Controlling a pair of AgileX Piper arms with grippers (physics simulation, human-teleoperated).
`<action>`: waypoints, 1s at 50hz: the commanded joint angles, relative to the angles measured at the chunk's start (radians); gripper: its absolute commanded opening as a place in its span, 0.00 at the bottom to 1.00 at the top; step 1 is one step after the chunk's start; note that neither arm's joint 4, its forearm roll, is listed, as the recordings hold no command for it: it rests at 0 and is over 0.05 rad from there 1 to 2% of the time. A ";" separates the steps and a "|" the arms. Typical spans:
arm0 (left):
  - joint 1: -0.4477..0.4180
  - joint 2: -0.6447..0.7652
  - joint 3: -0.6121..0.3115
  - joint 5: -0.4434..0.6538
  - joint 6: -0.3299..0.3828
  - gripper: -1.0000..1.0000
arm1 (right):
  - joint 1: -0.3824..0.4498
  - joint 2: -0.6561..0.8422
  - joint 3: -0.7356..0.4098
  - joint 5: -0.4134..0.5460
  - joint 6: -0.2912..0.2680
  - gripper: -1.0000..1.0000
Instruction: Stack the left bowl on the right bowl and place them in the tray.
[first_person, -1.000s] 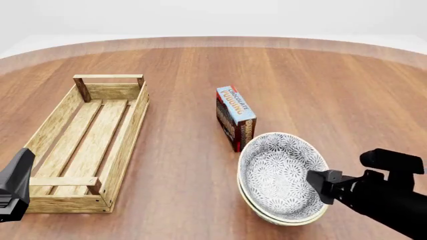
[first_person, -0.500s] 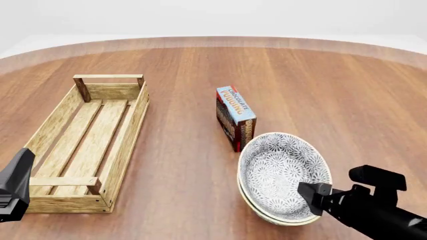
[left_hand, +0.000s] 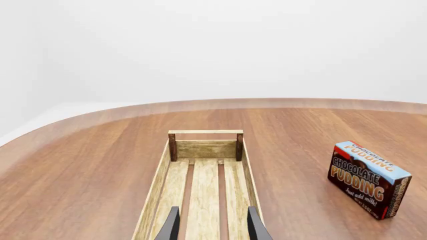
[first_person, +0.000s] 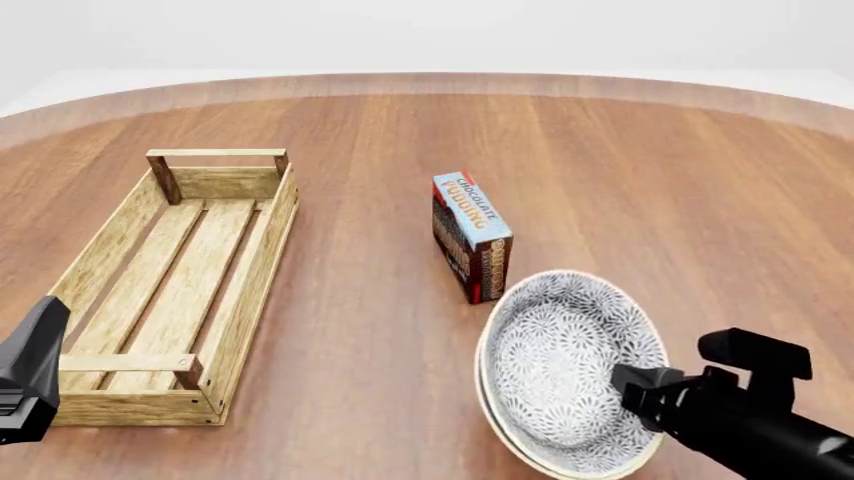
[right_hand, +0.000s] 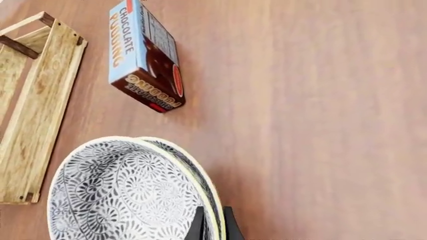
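A simulated scene: bare round wooden table (first_person: 400, 130) against blank white surroundings.

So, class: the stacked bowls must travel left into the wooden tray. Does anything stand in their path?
Nothing visible does. The pudding box stands farther back than the bowls, off the line to the tray.

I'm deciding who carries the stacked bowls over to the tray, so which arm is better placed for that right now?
Right. The right gripper is already pinching the rim of the stacked bowls, fingers on either side of it. The left gripper is open and empty above the tray, far from the bowls.
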 joint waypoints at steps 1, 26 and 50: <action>0.000 0.000 0.000 0.000 0.000 1.00 | -0.024 -0.158 -0.058 0.186 -0.018 0.00; 0.000 0.000 0.000 0.000 0.000 1.00 | -0.070 -0.283 -0.346 0.461 -0.103 0.00; 0.000 0.000 0.000 0.000 0.000 1.00 | 0.040 -0.065 -0.810 0.575 -0.189 0.00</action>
